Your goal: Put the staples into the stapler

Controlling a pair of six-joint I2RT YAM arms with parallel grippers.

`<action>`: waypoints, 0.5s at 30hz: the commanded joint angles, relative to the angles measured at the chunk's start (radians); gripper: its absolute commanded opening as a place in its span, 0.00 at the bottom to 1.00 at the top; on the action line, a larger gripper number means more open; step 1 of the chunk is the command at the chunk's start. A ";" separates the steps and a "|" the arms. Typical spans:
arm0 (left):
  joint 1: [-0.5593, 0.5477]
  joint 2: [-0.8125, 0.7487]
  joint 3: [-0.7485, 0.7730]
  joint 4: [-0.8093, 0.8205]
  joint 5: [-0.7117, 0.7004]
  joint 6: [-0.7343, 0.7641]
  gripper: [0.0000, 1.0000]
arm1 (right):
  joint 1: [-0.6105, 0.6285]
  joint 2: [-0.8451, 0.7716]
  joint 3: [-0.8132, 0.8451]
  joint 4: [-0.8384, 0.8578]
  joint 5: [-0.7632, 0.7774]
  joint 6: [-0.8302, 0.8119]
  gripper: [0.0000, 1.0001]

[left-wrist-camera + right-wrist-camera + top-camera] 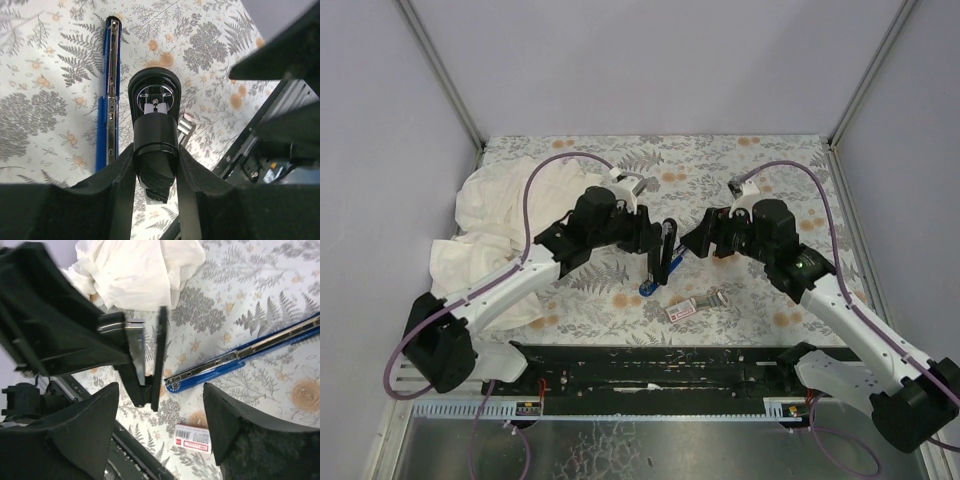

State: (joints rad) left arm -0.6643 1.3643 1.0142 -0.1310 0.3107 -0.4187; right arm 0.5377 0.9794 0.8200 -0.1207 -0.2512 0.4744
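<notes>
The stapler is hinged open. Another, blue stapler with a metal staple channel (109, 100) lies flat on the flowered table, also in the right wrist view (250, 352) and the top view (650, 288). My left gripper (658, 238) is shut on the black stapler and holds it raised (161, 355). The white staple box with the red label (682, 310) lies just in front of the blue stapler, also in the right wrist view (192, 439). A silvery staple strip (716, 297) lies beside it. My right gripper (165, 425) is open and empty, above the box.
A crumpled white cloth (495, 215) lies at the back left, also in the right wrist view (135, 270). A black rail (650, 365) runs along the table's near edge. Grey walls enclose the table on three sides.
</notes>
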 commanded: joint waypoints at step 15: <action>-0.169 -0.084 0.013 -0.087 -0.063 0.371 0.00 | -0.042 0.087 0.082 -0.165 -0.182 0.154 0.58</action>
State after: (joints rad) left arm -0.8162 1.2766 0.9970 -0.2501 0.2787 -0.0895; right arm 0.4980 1.0939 0.8608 -0.2878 -0.4145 0.5999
